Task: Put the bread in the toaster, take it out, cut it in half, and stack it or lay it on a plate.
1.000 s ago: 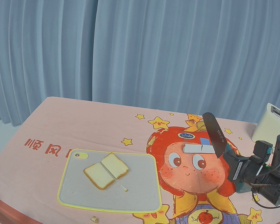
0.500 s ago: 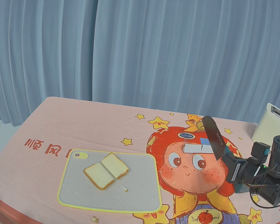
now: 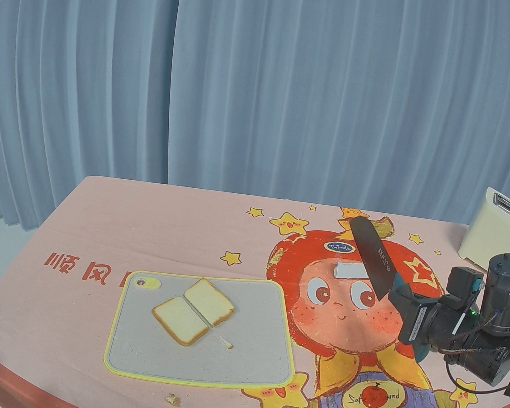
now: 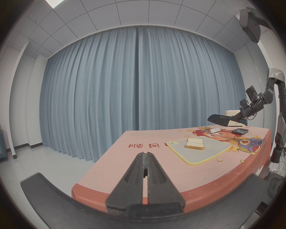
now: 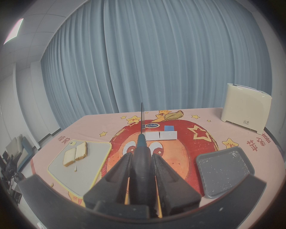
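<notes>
Two toasted bread halves (image 3: pixel 193 311) lie side by side on a grey, yellow-rimmed cutting board (image 3: pixel 245 352), also the bread (image 5: pixel 75 152) and bread (image 4: pixel 194 143) in the wrist views. My right gripper (image 3: pixel 404 294) hovers over the table's right part, shut on the handle of a black knife (image 3: pixel 372 254), whose blade points up and away. From the wrist, that gripper (image 5: pixel 141 156) clamps the knife (image 5: pixel 141 119) edge-on. A cream toaster (image 3: pixel 505 229) stands at the far right corner. My left gripper (image 4: pixel 146 167) is shut and empty, off the table's near left corner.
A dark grey tray (image 5: pixel 225 170) lies on the table's right part, near my right gripper. White and blue blocks (image 5: pixel 161 134) sit mid-table beyond the knife. A crumb (image 3: pixel 173 399) lies near the front edge, and a crust sliver (image 3: pixel 226 342) rests on the board.
My right arm has carried the knife leftward and a little lower, so the blade now covers the blue block. The bread and the left gripper have not moved.
</notes>
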